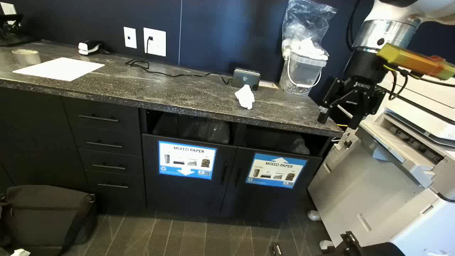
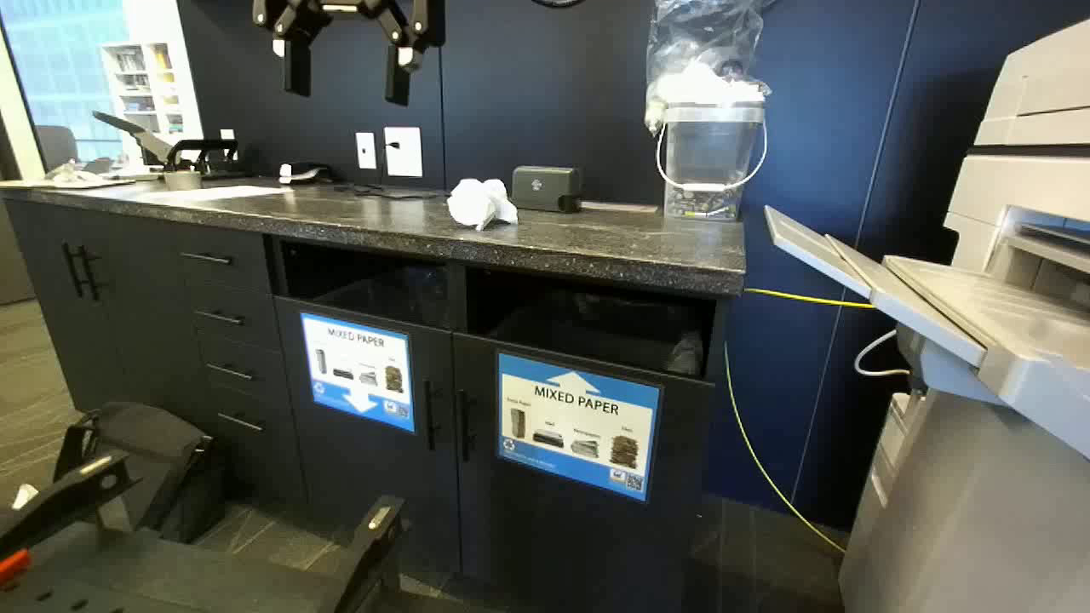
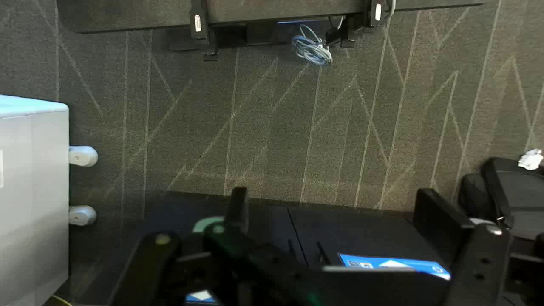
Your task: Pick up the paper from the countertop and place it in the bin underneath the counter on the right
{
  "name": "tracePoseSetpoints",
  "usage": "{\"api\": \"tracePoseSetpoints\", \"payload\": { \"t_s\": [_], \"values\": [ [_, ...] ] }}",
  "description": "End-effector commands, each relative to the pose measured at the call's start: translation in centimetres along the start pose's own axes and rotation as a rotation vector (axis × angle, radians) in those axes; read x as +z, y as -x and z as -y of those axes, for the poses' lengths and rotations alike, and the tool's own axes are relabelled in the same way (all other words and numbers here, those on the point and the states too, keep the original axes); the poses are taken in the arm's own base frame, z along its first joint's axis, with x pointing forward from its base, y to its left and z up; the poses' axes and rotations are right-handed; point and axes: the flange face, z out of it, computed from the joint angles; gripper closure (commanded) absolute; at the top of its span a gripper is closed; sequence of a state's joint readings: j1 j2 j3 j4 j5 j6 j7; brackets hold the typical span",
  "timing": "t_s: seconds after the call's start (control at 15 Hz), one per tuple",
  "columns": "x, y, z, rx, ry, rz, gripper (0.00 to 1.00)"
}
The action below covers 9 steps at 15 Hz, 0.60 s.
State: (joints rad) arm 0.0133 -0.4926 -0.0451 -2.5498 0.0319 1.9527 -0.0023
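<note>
The paper (image 1: 245,96) is a small crumpled white scrap on the dark speckled countertop (image 1: 160,89). It shows in both exterior views (image 2: 481,203), in front of a small dark box, and is out of the wrist view. The bin (image 1: 276,170) is the right bay of the black counter (image 1: 185,199), with a blue-and-white sign and an open slot above; it also shows in an exterior view (image 2: 579,426). My gripper (image 1: 339,120) is open and empty, raised in the air and apart from the paper. Its spread fingers also show in an exterior view (image 2: 347,85) and the wrist view (image 3: 333,204).
A clear bucket with a plastic bag (image 1: 304,71) stands behind the paper, near the countertop's right end. The small dark box (image 2: 547,189) is close to the paper. A grey printer (image 1: 359,185) stands right of the counter. A flat white sheet (image 1: 60,68) lies far left.
</note>
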Motion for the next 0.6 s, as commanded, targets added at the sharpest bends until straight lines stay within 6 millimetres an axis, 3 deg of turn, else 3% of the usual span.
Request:
{"api": "tracePoseSetpoints", "payload": {
  "t_s": [0.0, 0.4, 0.53],
  "values": [
    [-0.2, -0.1, 0.0, 0.000, 0.000, -0.002, 0.00],
    [-0.5, -0.1, 0.0, 0.000, 0.000, -0.010, 0.00],
    [-1.3, -1.3, -0.5, 0.027, 0.024, -0.045, 0.00]
  ]
}}
